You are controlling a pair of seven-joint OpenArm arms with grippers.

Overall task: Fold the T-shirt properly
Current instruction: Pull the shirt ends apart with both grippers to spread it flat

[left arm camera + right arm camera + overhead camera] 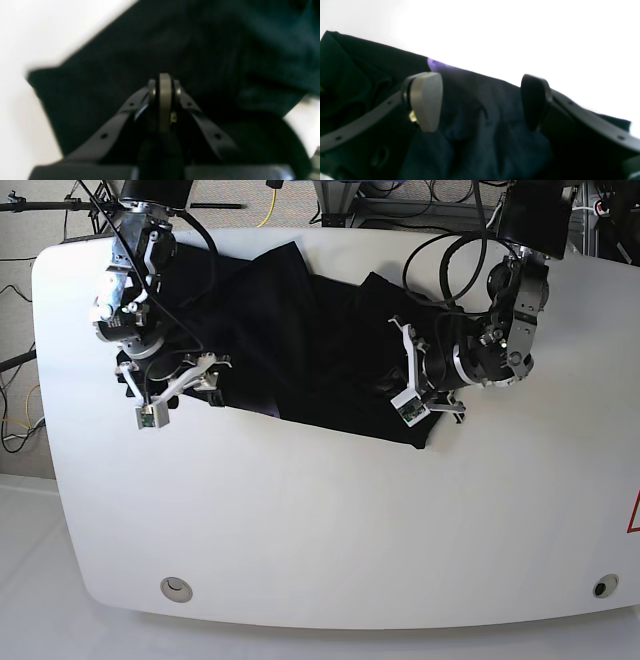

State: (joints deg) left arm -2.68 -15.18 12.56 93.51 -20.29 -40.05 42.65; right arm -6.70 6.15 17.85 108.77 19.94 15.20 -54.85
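Observation:
The black T-shirt (300, 340) lies crumpled across the far middle of the white table (320, 520). My right gripper (212, 377), on the left of the base view, is at the shirt's left edge. In the right wrist view it (480, 100) stands open, its fingers (426, 100) spread over rumpled black cloth (370, 65) with nothing gripped. A bit of purple print (433, 63) peeks out at the cloth's edge. My left gripper (405, 370) is over the shirt's right end. In the blurred left wrist view it (165, 85) is shut well above plain black cloth (150, 45); no fabric shows between its fingers.
Cables (270, 205) and arm bases crowd the table's far edge. Two round holes (177, 586) sit near the front corners, the other one (602, 587) at the right. A red mark (633, 515) shows at the right edge.

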